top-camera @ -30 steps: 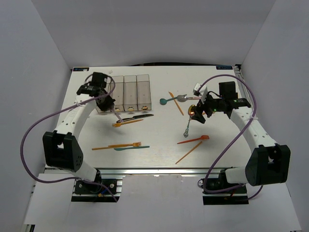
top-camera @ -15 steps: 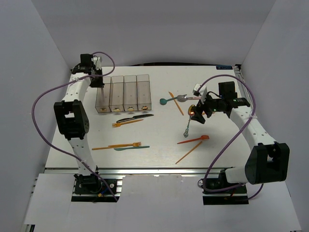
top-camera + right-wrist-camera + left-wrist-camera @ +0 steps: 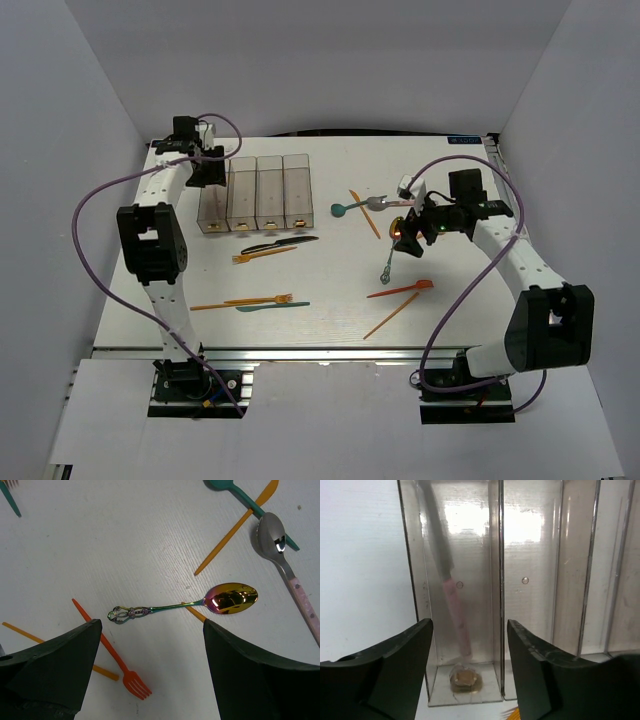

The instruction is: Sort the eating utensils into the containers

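In the left wrist view a pink-handled utensil (image 3: 456, 615) leans blurred inside the leftmost bin of the containers (image 3: 545, 580), free of any grip. My left gripper (image 3: 470, 630) is open just above that bin's mouth, at the back left of the clear bins (image 3: 270, 190). Open too, my right gripper (image 3: 150, 625) hovers over an iridescent metal spoon (image 3: 175, 605) lying on the table (image 3: 388, 262). A red fork (image 3: 107, 652) lies beside the spoon. The other eating utensils lie scattered on the table.
A black knife (image 3: 280, 241) and an orange fork (image 3: 262, 254) lie in front of the bins. Another orange fork and a teal knife (image 3: 270, 306) lie nearer the front. A teal spoon (image 3: 345, 209), an orange knife (image 3: 365, 213) and a pink-handled metal spoon (image 3: 280, 545) lie beyond the right gripper.
The left arm swung from in front of the bins up to the leftmost bin's mouth with the pink-handled utensil, then opened, and the utensil dropped in. The right arm hardly moved.
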`<action>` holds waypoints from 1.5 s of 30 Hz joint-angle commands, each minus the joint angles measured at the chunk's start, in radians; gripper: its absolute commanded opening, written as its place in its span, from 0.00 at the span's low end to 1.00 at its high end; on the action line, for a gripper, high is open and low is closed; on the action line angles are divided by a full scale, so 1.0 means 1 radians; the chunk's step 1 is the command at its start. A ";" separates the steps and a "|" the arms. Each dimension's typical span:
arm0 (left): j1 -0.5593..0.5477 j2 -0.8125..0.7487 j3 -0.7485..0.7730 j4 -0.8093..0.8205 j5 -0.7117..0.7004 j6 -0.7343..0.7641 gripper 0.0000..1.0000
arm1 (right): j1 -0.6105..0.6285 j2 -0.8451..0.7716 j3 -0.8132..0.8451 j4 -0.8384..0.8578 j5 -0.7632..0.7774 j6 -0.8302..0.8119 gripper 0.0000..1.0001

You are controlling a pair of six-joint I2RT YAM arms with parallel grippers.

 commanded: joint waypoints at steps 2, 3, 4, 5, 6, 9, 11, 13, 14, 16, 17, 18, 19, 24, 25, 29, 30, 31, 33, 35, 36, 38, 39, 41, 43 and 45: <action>0.000 -0.150 0.004 0.024 -0.012 -0.077 0.76 | 0.003 0.041 0.054 -0.023 -0.032 0.039 0.88; 0.000 -0.183 0.000 0.027 -0.009 -0.090 0.81 | 0.006 0.050 0.070 -0.024 -0.026 0.060 0.86; 0.000 -0.205 -0.008 0.032 -0.006 -0.099 0.82 | 0.008 0.071 0.077 -0.027 -0.020 0.077 0.86; 0.000 -0.228 -0.037 0.044 -0.002 -0.132 0.84 | 0.009 0.082 0.085 -0.026 -0.015 0.094 0.85; 0.000 -0.254 -0.058 0.052 0.012 -0.143 0.86 | 0.014 0.092 0.102 -0.024 -0.008 0.130 0.85; 0.000 -0.381 -0.181 0.102 0.050 -0.203 0.89 | 0.015 0.133 0.127 0.026 0.070 0.224 0.85; 0.006 -0.496 -0.264 0.157 0.095 -0.240 0.91 | 0.015 0.176 0.177 0.039 0.136 0.212 0.86; 0.009 -0.613 -0.394 0.194 0.170 -0.286 0.91 | 0.014 0.237 0.246 0.048 0.178 0.095 0.89; 0.010 -0.650 -0.437 0.222 0.190 -0.300 0.91 | 0.006 0.265 0.274 0.036 0.173 0.029 0.90; 0.013 -0.717 -0.546 0.233 0.227 -0.347 0.91 | -0.014 0.372 0.349 -0.052 0.123 -0.166 0.88; 0.015 -0.781 -0.577 0.239 0.233 -0.361 0.91 | -0.025 0.419 0.448 -0.084 0.112 -0.206 0.84; 0.015 -0.814 -0.607 0.242 0.242 -0.384 0.91 | -0.051 0.467 0.513 -0.180 0.097 -0.243 0.82; 0.015 -0.846 -0.665 0.245 0.254 -0.406 0.91 | -0.063 0.580 0.586 -0.244 0.068 -0.277 0.81; 0.017 -1.056 -0.818 0.277 0.248 -0.470 0.93 | -0.103 0.834 0.967 -0.506 0.101 -0.495 0.81; 0.018 -1.081 -0.835 0.277 0.239 -0.475 0.94 | -0.103 0.851 0.970 -0.498 0.115 -0.507 0.81; 0.018 -1.164 -0.890 0.285 0.222 -0.513 0.98 | -0.103 0.836 0.924 -0.451 0.098 -0.529 0.81; 0.018 -1.175 -0.895 0.285 0.227 -0.518 0.98 | -0.103 0.831 0.917 -0.449 0.079 -0.527 0.81; 0.018 -1.178 -0.899 0.288 0.236 -0.524 0.98 | -0.103 0.825 0.914 -0.452 0.066 -0.527 0.81; 0.018 -1.176 -0.915 0.290 0.273 -0.532 0.98 | -0.103 0.814 0.886 -0.466 0.031 -0.549 0.81; 0.018 -1.169 -0.934 0.296 0.332 -0.541 0.98 | -0.103 0.774 0.846 -0.468 -0.006 -0.578 0.81; 0.018 -1.166 -0.941 0.297 0.351 -0.550 0.98 | -0.104 0.741 0.799 -0.471 -0.021 -0.592 0.81; 0.018 -1.156 -0.957 0.313 0.400 -0.555 0.98 | -0.104 0.701 0.751 -0.493 -0.053 -0.636 0.80; 0.018 -1.155 -0.977 0.317 0.452 -0.564 0.98 | -0.103 0.660 0.727 -0.506 -0.090 -0.664 0.80; 0.017 -1.153 -0.997 0.328 0.483 -0.576 0.98 | -0.097 0.619 0.658 -0.504 -0.116 -0.679 0.80; 0.018 -1.156 -1.028 0.334 0.495 -0.588 0.98 | -0.060 0.572 0.604 -0.445 -0.115 -0.551 0.80; 0.018 -1.166 -1.062 0.345 0.497 -0.607 0.98 | -0.016 0.520 0.553 -0.288 -0.046 -0.392 0.80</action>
